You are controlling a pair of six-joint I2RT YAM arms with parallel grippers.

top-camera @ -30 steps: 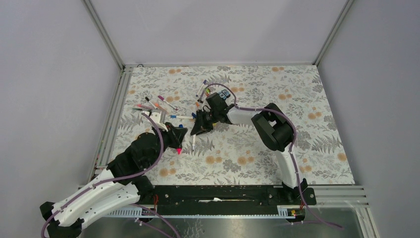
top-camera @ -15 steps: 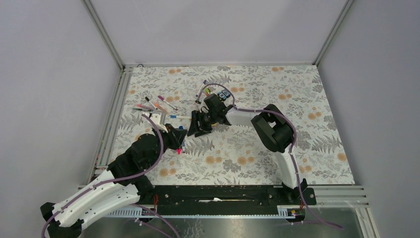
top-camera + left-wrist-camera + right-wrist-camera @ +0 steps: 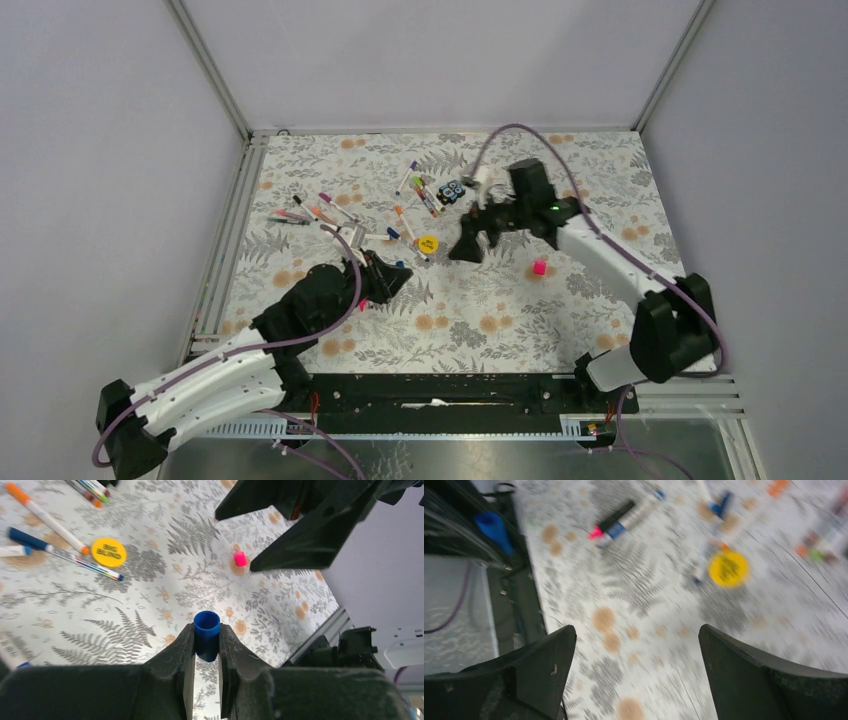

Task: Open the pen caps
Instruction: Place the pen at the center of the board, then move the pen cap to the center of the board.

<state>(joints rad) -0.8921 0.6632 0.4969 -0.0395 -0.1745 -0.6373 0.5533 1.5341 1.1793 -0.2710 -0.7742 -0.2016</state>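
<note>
Blue cap (image 3: 206, 640) stays pinched in the left hand (image 3: 206, 647), 8 o'clock on the desk (image 3: 600, 200). Beyond, the right hand (image 3: 466, 250) has swung clear, jaws newly wide and empty. A pink cube (image 3: 540, 267) lies at its 4 o'clock. Pens (image 3: 330, 212) wait at 10 o'clock.

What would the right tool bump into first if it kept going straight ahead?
The right tool would probably meet the bare flowery table mat first; the yellow round disc sits aside, depth unclear.
</note>
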